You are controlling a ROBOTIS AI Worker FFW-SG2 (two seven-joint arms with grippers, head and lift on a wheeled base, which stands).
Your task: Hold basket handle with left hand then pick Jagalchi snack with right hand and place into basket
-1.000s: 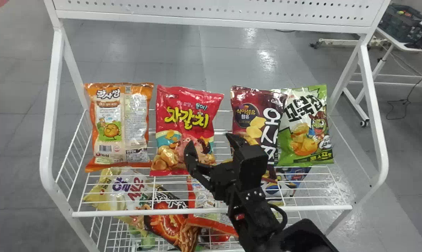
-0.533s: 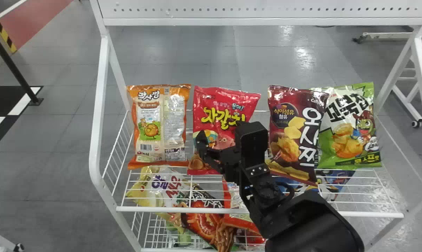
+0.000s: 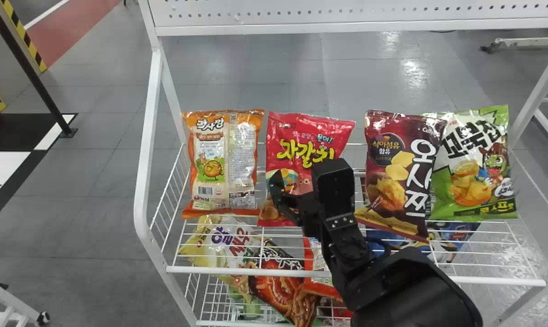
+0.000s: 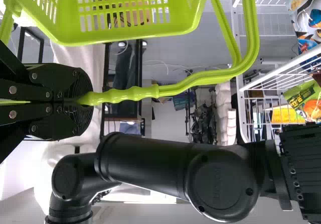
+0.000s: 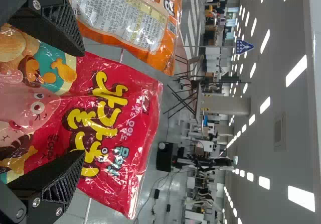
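Red bag [image 3: 301,129], left of centre on the shelf [image 3: 237,271]: "자갈치" in yellow, "문어!" above. Maroon bag [image 3: 376,175], right of centre: "오사쯔", plus "식이섬유 함유" in a round badge. Green bag [image 3: 451,195], towards the right edge: "꼬북칩". Orange bag [image 3: 242,168], towards the left edge: barcode noted, title uncertain. Blue sign [image 5: 243,46], background: print too small.

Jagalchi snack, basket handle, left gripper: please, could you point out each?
Jagalchi snack [image 5: 85,108]: right wrist view, printed front.
Basket handle [image 4: 128,94]: left wrist view, bumpy grip.
Left gripper [image 4: 84,100]: left wrist view, between fingertips.
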